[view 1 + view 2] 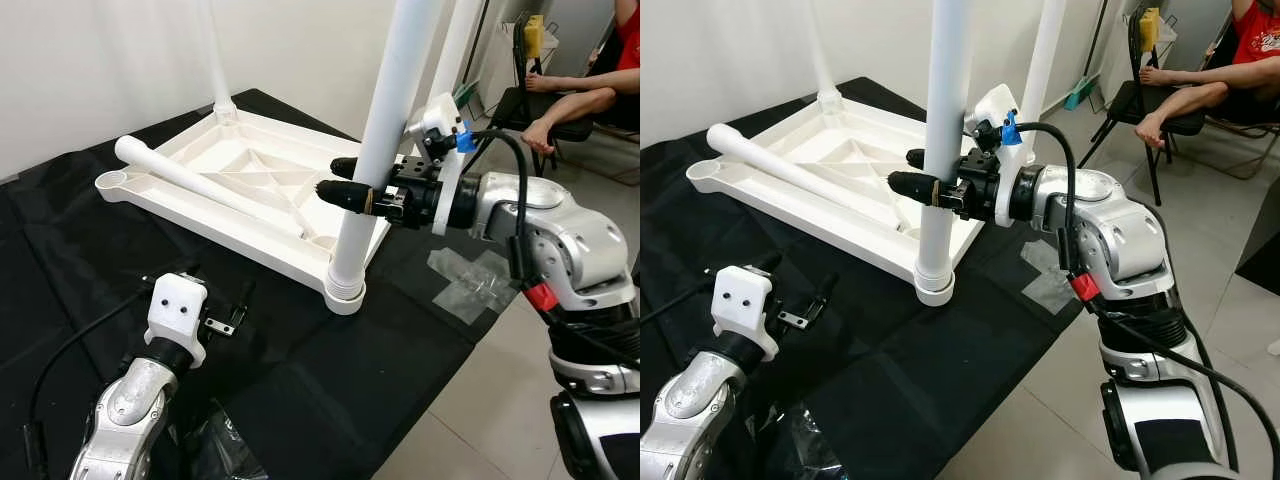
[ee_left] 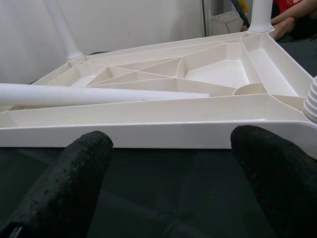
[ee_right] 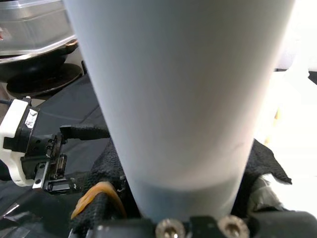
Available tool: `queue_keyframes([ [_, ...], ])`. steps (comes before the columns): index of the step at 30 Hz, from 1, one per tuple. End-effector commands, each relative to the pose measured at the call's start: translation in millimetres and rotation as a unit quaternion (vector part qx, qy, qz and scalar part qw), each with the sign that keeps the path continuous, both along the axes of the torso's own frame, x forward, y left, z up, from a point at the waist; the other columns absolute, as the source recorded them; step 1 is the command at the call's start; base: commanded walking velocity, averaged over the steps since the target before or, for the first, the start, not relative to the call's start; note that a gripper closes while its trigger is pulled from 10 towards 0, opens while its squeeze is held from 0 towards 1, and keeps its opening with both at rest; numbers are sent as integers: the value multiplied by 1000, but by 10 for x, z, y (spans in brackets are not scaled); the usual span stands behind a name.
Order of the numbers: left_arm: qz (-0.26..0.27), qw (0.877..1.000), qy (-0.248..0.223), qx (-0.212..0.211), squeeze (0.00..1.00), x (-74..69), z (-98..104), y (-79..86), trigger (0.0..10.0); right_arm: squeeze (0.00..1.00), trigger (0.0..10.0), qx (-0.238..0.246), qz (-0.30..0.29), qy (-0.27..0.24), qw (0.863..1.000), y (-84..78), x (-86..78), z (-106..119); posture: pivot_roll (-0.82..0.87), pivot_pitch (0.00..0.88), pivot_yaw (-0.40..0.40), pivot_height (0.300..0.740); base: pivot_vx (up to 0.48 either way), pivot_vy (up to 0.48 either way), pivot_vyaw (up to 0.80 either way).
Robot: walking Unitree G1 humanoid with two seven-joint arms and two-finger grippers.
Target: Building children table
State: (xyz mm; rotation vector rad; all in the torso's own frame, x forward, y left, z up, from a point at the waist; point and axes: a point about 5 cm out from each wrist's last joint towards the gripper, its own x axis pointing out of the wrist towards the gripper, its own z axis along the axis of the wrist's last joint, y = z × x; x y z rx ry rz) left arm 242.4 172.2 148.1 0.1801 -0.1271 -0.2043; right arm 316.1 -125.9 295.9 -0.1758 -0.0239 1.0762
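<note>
The left gripper (image 1: 215,300) is held low over the black cloth (image 1: 330,380), its fingers (image 2: 74,183) spread wide and holding nothing. It faces the near edge of the tabletop (image 1: 200,160), which lies upside down on the cloth. A loose leg (image 1: 205,185) lies across the ribbed underside, its long axis running from the near-left corner toward the near-right corner. It is just beyond the left gripper, which is the nearer arm to it.

At the near-right corner, an upright leg (image 1: 385,120) stands in its socket (image 1: 345,290), long axis vertical. The right gripper (image 1: 345,180) is closed around this leg from the right side, partway up, one finger passing in front and one behind. Whether the leg is fully seated cannot be determined. Two further legs stand at the far corners.
</note>
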Motion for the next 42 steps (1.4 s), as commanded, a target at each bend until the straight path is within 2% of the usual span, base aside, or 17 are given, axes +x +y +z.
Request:
queue_keyframes([
  [1, 1, 1000, 6, -2, 0, -11, -21, -4, 10000, 0, 10000, 6, -5, -2, 1000, -16, -3, -2, -36, 183, -11, 740, 0, 0, 0],
  [10, -2, 1000, 6, 0, 0, -23, -16, -4, 10000, 0, 10000, 15, -20, 5, 1000, -47, 11, -7, -35, 189, -6, 740, 0, 0, 0],
  [24, -3, 1000, 7, 2, 0, -38, -7, -2, 10000, 0, 10000, 37, -44, 44, 997, -54, 41, -73, -35, 198, -4, 740, 0, 0, 0],
  [38, -4, 1000, 7, 3, 0, -35, -6, -7, 10000, 0, 10000, 28, -60, 62, 996, -56, 91, -72, -39, 200, -4, 740, 0, 0, 0],
  [42, -5, 1000, 7, 2, 0, -33, -3, -10, 10000, 0, 10000, 15, -90, 67, 994, -73, 148, -71, -44, 203, -7, 740, 0, 0, 0],
])
